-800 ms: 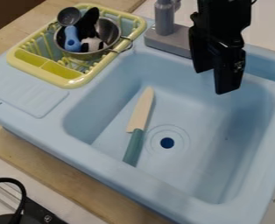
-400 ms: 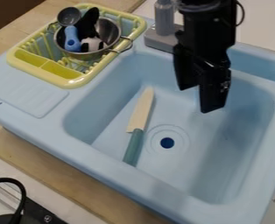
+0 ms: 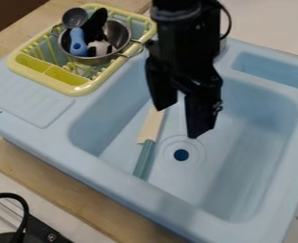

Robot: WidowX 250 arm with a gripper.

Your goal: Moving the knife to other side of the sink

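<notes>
Fingers (image 3: 202,116), parted, partly hide the cream-bladed, teal-handled knife (image 3: 152,127).

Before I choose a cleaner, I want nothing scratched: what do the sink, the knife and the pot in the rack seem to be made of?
Sink: likely moulded plastic, satin, given its seamless rounded edges and soft sheen.
Knife: matte beige blade, wood or plastic, the look leaves it open; smooth teal handle, probably plastic.
Pot: probably polished metal, from its grey, bright highlights.

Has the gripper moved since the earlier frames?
Yes. The gripper has shifted left in the view and closer to the drain hole, now hiding the tip of the knife.
</notes>
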